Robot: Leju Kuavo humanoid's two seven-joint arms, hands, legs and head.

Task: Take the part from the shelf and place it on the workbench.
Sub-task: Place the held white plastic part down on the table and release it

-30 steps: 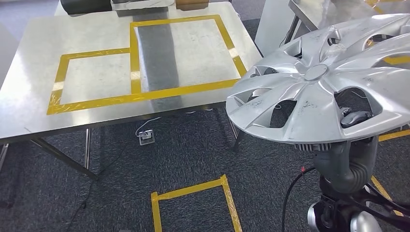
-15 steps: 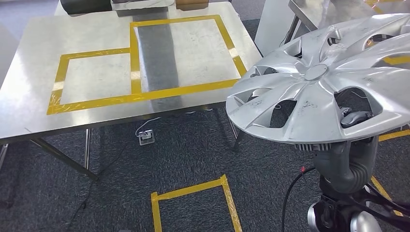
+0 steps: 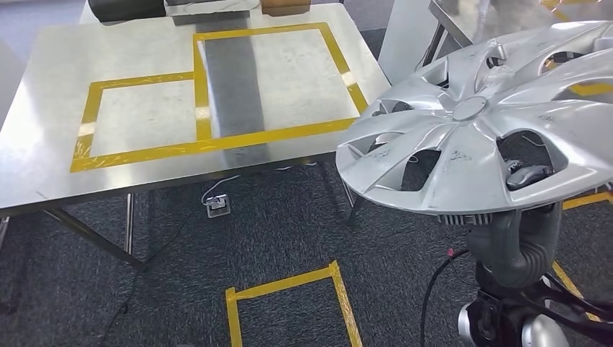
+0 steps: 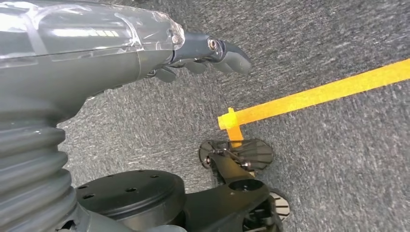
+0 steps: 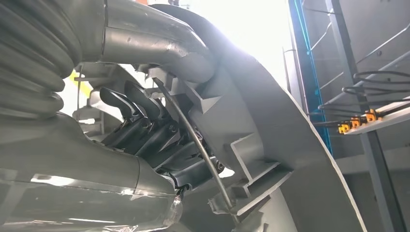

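The right robot hand (image 3: pixel 531 176) has its dark fingers (image 5: pixel 145 125) hooked through an opening of the silver hubcap (image 3: pixel 470 137), carrying it nearly flat above its forearm, so the pick from the shelf looks done and only the set-down remains. The steel worktop (image 3: pixel 43 144) with its yellow tape frames (image 3: pixel 209 141) lies ahead and to the left of that hand, its near edge not yet under the hubcap. The left robot hand (image 4: pixel 208 53) hangs loosely curled and holding nothing over the carpet.
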